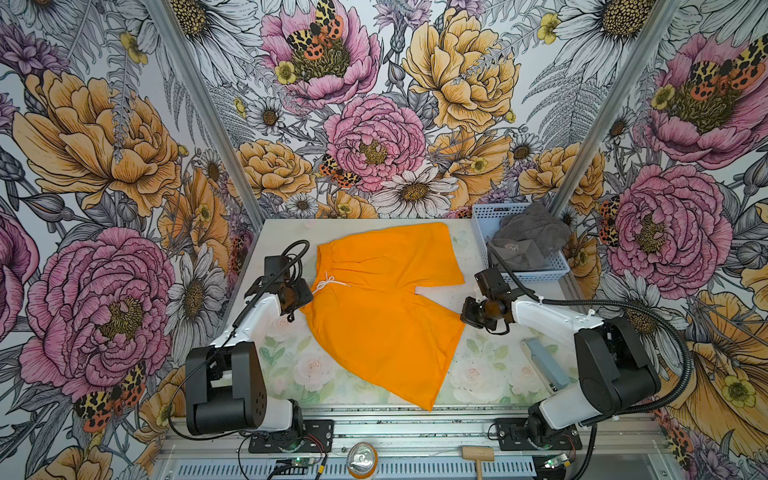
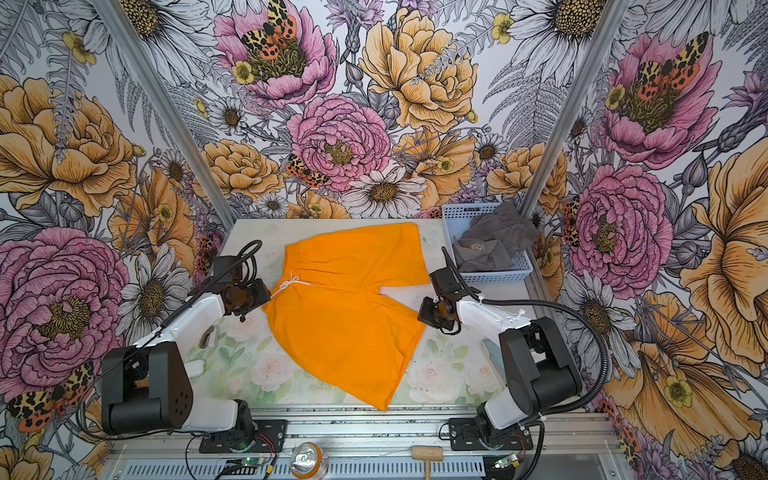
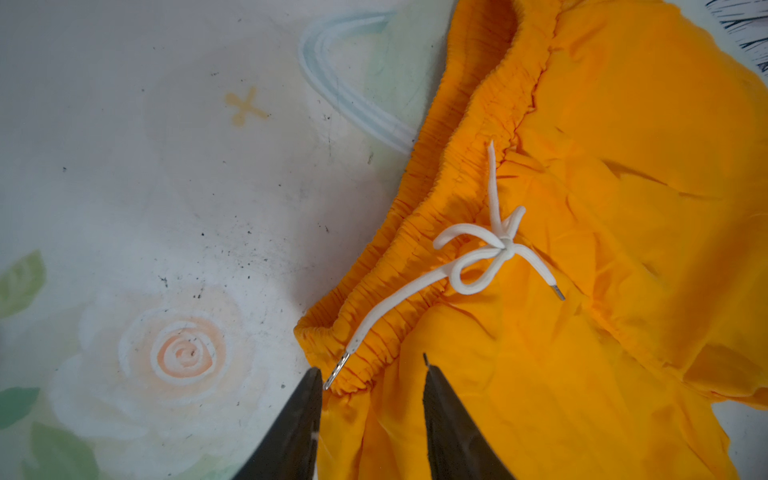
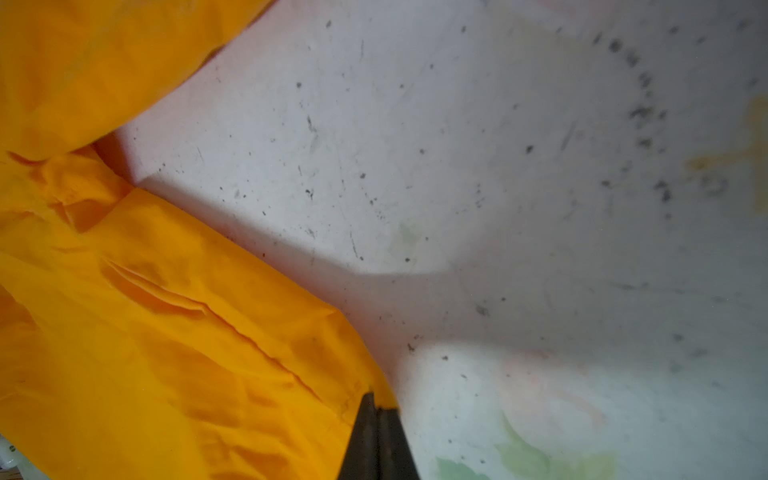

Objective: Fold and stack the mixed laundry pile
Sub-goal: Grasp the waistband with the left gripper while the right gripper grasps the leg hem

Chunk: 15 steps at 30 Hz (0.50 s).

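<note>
Right wrist view: the right gripper (image 4: 377, 405) has its jaws pressed together on a hem corner of the shorts (image 4: 145, 332). The left gripper (image 3: 372, 374) has its jaws apart, straddling the waistband end, with the drawstring (image 3: 478, 249) just beyond. Far past the right jaws, the towel (image 1: 528, 237) lies in the basket (image 1: 482, 224).

Robot lab booth, floral walls (image 1: 374, 124), aluminium rails (image 1: 415, 432)

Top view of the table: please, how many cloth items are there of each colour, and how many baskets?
Orange shorts: 1, spread on the table
Grey towel: 1, lying in the basket
Blue basket: 1
Total: 3
</note>
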{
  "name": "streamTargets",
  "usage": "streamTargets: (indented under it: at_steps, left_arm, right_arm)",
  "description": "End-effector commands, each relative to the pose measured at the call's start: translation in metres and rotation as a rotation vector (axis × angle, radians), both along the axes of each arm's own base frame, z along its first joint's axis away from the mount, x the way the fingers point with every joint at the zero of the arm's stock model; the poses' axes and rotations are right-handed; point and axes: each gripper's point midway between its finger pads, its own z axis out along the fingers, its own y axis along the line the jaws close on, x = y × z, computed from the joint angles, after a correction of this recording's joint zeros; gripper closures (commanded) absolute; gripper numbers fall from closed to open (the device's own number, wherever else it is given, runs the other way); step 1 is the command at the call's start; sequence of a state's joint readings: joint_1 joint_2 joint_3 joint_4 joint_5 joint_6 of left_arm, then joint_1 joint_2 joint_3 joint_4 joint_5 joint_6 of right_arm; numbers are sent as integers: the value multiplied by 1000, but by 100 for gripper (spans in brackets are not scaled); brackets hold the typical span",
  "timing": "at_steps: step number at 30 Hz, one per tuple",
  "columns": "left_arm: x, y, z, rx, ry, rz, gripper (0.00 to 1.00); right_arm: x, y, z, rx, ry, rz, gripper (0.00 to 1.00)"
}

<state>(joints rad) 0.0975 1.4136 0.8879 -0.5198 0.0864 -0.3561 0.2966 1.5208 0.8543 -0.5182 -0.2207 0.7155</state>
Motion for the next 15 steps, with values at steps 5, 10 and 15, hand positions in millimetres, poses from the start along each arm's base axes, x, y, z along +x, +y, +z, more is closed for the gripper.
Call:
streamTargets:
  at_steps: [5, 10, 15]
  left_arm:
    - [-4, -14, -5, -14, 14, -64, 58]
    - [-6, -24, -7, -29, 24, -99, 58]
    - [-13, -46, -12, -47, 42, -159, 57]
  right_arm:
    - [29, -38, 15, -75, -39, -24, 100]
    - [53, -61, 9, -128, -42, -40, 100]
    - [86, -82, 4, -161, -46, -56, 100]
